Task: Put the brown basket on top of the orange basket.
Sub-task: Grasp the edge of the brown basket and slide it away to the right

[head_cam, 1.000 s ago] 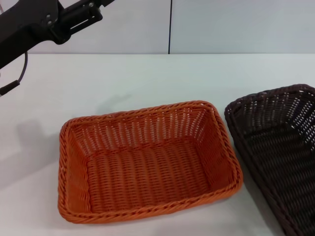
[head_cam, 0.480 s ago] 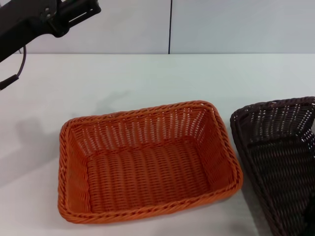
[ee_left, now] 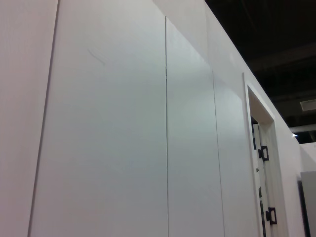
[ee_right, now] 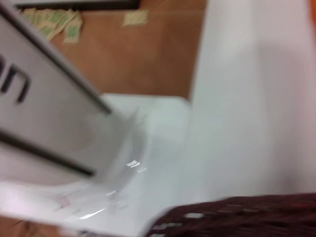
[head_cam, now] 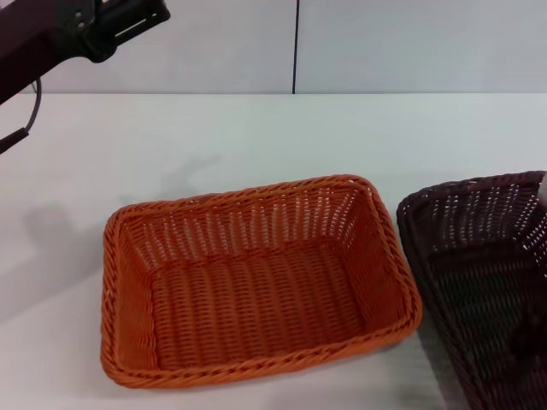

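Observation:
The orange basket [head_cam: 256, 282] rests flat on the white table in the middle of the head view. To its right, the brown basket [head_cam: 487, 273] is turned at an angle and runs off the picture's right edge. Its far-left corner lies close to the orange basket's right rim. My right gripper [head_cam: 543, 195] shows only partly, at the brown basket's near right side. The right wrist view catches a strip of the brown basket's braided rim [ee_right: 237, 217]. My left arm [head_cam: 94, 26] is raised at the upper left, well away from both baskets.
The white table [head_cam: 256, 137] stretches behind and to the left of the baskets, up to a pale wall with a dark vertical seam [head_cam: 296, 47]. The left wrist view shows only wall panels [ee_left: 123, 123] and a door frame.
The brown basket has turned and shifted, its far corner dropping lower in the head view and its left rim drawing nearer the orange basket. The left arm has hardly moved.

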You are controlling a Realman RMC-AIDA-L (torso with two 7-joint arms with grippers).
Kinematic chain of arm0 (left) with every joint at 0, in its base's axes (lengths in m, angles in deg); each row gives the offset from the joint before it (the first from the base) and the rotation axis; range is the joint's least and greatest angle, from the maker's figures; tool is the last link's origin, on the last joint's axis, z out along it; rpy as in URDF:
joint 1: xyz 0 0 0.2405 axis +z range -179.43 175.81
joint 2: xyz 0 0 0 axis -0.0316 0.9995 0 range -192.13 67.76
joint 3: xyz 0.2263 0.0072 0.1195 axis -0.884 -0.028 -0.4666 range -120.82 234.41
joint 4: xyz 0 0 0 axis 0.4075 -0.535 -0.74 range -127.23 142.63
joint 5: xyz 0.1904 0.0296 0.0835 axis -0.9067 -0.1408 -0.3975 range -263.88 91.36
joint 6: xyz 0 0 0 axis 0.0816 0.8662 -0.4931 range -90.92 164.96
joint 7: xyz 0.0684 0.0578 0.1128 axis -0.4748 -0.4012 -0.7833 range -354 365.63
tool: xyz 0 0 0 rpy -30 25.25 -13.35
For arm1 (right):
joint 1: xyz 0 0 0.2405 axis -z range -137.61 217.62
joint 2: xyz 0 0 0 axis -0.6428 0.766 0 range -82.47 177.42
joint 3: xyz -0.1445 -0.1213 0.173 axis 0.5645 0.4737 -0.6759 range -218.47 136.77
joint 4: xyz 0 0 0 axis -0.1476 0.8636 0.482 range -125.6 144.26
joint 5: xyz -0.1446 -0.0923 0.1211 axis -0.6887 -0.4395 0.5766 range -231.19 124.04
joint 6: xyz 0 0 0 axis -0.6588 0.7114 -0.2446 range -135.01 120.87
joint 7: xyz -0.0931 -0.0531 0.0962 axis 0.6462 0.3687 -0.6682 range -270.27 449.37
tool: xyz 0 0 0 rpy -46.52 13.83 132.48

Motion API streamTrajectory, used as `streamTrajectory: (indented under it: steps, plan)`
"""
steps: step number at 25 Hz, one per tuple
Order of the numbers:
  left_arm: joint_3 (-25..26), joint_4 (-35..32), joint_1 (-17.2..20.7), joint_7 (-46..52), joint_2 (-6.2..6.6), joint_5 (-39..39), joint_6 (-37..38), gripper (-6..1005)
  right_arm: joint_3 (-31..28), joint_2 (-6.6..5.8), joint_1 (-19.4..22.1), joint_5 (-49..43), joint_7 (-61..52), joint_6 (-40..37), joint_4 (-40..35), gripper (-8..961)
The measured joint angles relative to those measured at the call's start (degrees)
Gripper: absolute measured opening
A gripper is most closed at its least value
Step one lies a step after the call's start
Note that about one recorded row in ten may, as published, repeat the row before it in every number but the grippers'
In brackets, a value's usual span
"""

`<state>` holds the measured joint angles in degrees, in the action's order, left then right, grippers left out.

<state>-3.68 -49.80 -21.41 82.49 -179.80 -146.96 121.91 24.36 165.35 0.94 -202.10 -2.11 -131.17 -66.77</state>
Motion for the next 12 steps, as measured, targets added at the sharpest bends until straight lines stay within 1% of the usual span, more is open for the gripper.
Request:
streamTrajectory:
  steps: [1, 2, 3, 6, 7, 9, 10, 12]
  plan:
    - [0.0, 0.1, 0.0, 0.0, 0.01, 0.0, 0.0, 838, -2.3, -0.39, -0.7, 0.0, 0.4, 0.5, 0.1, 458]
    - [0.1, 0.2, 0.1, 0.0, 0.01, 0.0, 0.0, 838, -6.1, -1.44, -2.0, 0.0, 1.0, 2.1, 0.3, 458]
    - [0.1, 0.2, 0.1, 0.0, 0.01, 0.0, 0.0, 838, -6.1, -1.44, -2.0, 0.0, 1.0, 2.1, 0.3, 458]
    - [0.1, 1.2, 0.0, -0.3, 0.09, 0.0, 0.0, 838, -10.7, -3.41, -3.7, -0.1, 1.3, 5.8, 1.2, 458]
    - [0.1, 1.4, 0.0, -0.6, 0.1, 0.0, 0.0, 838, -12.9, -4.66, -4.7, -0.2, 1.3, 9.3, 2.0, 458]
    - [0.1, 1.5, 0.0, -0.9, 0.09, 0.0, 0.0, 837, -14.6, -5.51, -5.6, -0.3, 1.1, 12.9, 3.1, 458]
    - [0.1, 1.5, 0.0, -0.9, 0.07, 0.0, 0.0, 837, -14.6, -5.51, -5.6, -0.3, 1.1, 12.9, 3.1, 458]
    - [0.0, 1.6, 0.0, -1.0, 0.05, 0.0, 0.0, 837, -16.4, -6.4, -7.2, -0.4, 1.0, 16.6, 6.1, 458]
